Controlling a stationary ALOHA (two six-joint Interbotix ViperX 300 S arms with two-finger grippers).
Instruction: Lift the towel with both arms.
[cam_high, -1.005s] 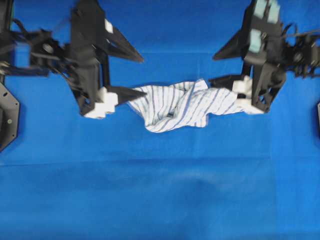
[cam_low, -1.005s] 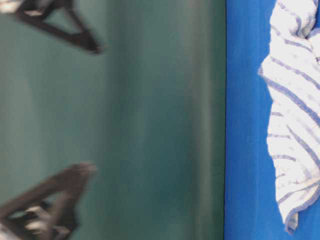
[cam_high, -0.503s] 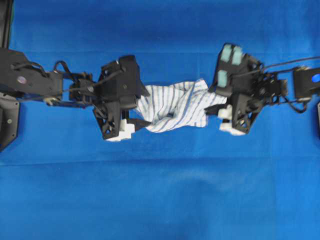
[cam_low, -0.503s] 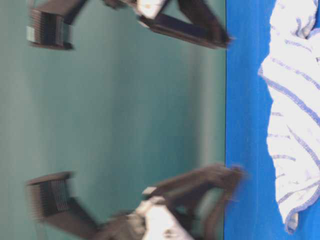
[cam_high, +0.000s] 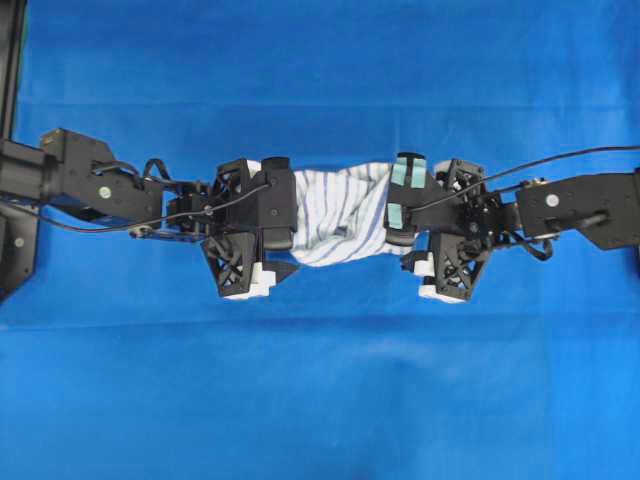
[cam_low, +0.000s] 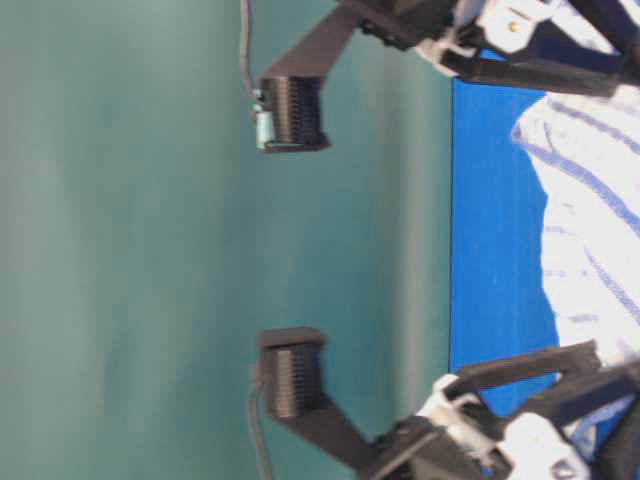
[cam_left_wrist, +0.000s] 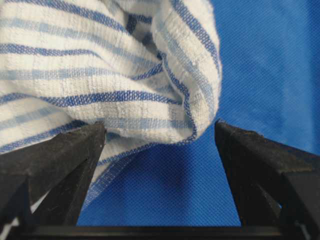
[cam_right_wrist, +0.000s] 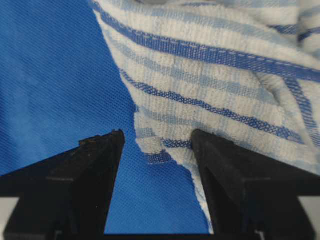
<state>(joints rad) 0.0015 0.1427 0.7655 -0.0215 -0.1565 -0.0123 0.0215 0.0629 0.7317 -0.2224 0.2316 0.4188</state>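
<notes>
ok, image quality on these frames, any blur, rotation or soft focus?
Overhead view: sharp, even light, towel crisp. Table-level view: rotated sideways and soft, arms and cloth blurred. Left wrist view: towel weave crisp, left end effector fingers slightly soft. Right wrist view: likewise, right end effector close and dark.

White towel (cam_high: 340, 215), blue checked stripes; blue covering (cam_high: 320, 400)

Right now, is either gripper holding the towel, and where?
Nothing held yet. The left gripper and right gripper are both open, each straddling an end of the towel, which lies bunched on the blue table covering.
</notes>
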